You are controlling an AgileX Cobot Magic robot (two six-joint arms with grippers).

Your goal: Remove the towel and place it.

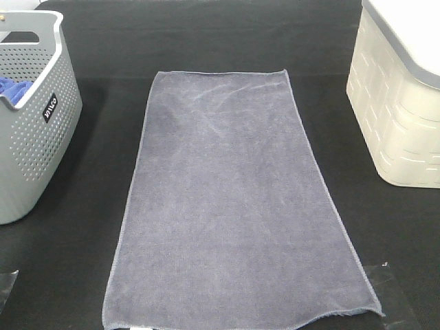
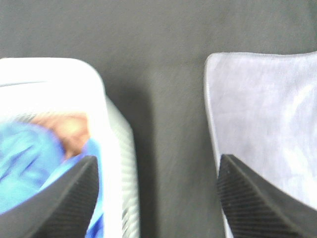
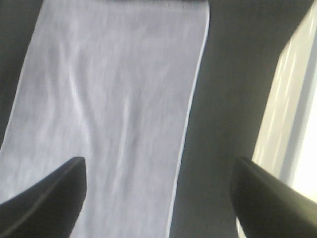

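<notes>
The grey-lavender towel (image 1: 230,206) lies spread flat on the black table, its long side running from front to back. It also shows in the left wrist view (image 2: 267,124) and the right wrist view (image 3: 109,114). Neither arm shows in the exterior high view. My left gripper (image 2: 156,198) is open and empty, raised above the table between the grey basket and the towel's edge. My right gripper (image 3: 158,198) is open and empty, raised above the towel's right edge.
A grey perforated basket (image 1: 34,130) stands at the left and holds a bright blue cloth (image 1: 15,87); both also show in the left wrist view (image 2: 29,163). A cream bin (image 1: 402,103) stands at the right, seen too in the right wrist view (image 3: 292,114).
</notes>
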